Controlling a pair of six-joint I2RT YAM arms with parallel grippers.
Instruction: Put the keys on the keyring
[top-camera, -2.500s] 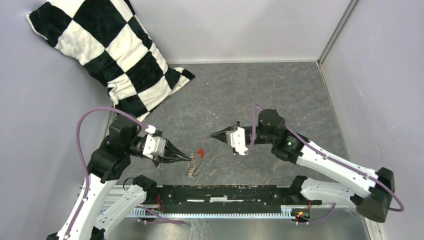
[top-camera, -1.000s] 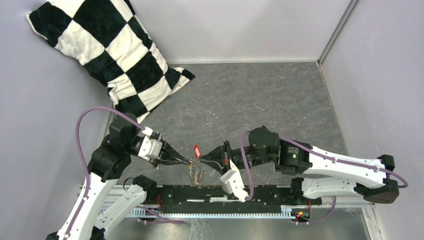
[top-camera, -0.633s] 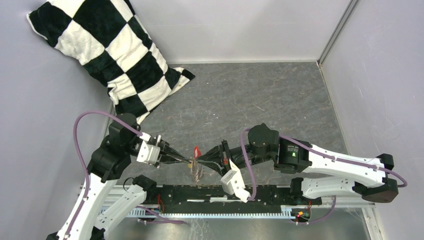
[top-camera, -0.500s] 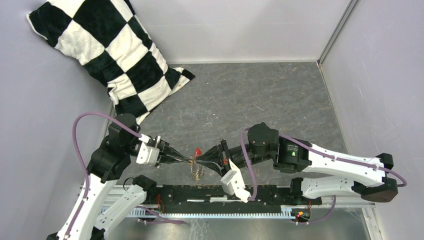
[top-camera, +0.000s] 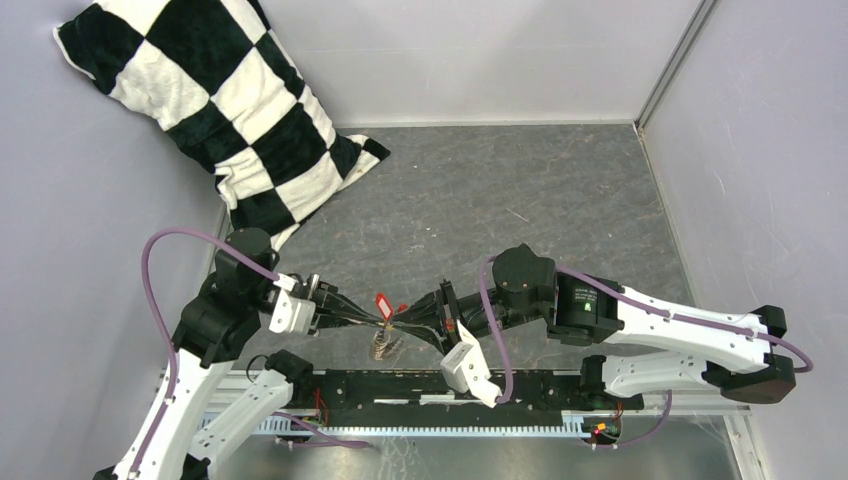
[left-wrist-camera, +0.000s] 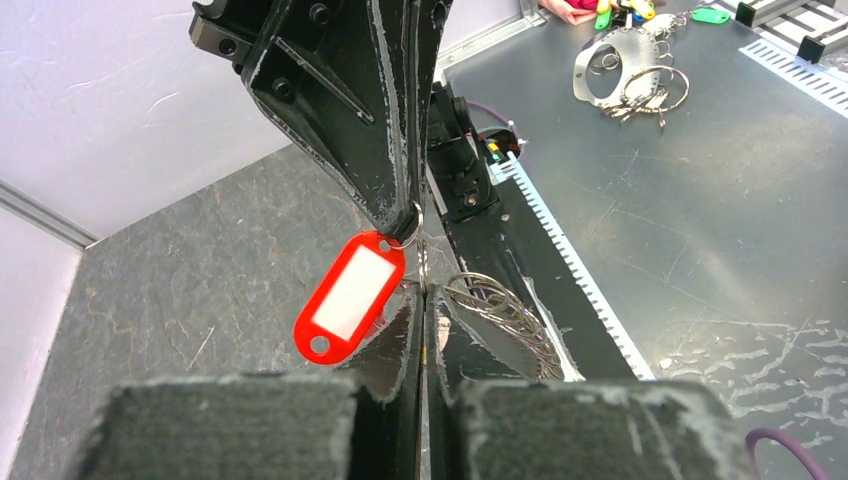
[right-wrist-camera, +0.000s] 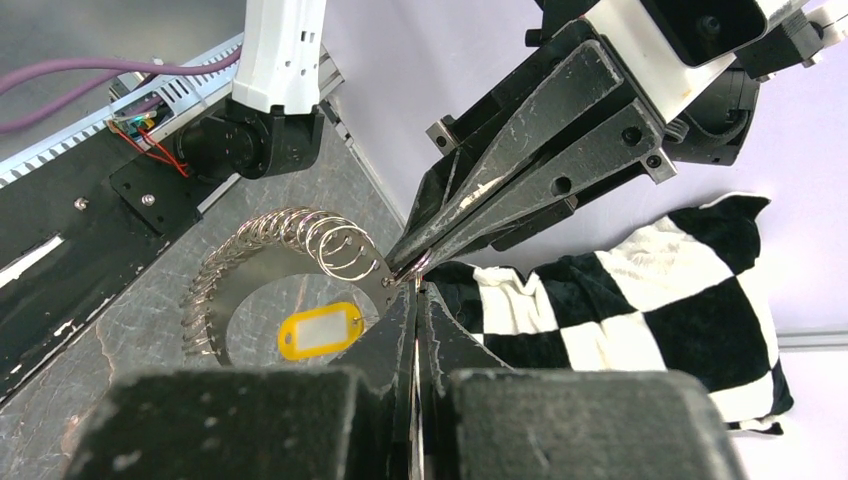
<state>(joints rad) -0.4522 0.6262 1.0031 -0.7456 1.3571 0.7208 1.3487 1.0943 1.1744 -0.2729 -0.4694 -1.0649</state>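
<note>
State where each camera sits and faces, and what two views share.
Top external: above, behind the bases, looking down at the table; both arms, left gripper meeting right gripper.
Left wrist: on the left arm, facing the right gripper; own fingers at bottom.
Right wrist: on the right arm, facing the left gripper and checkered pillow; own fingers at bottom.
Shared: top external and left wrist both show the red key tag.

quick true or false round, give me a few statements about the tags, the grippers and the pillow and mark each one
1. The red tag hangs in the air at the gripper tips. True.
2. The yellow tag is pinched by the right gripper. False: it lies on the metal plate below.
3. The left gripper and the right gripper are far apart. False: their tips meet.
4. The checkered pillow lies in the far left corner. True.
</note>
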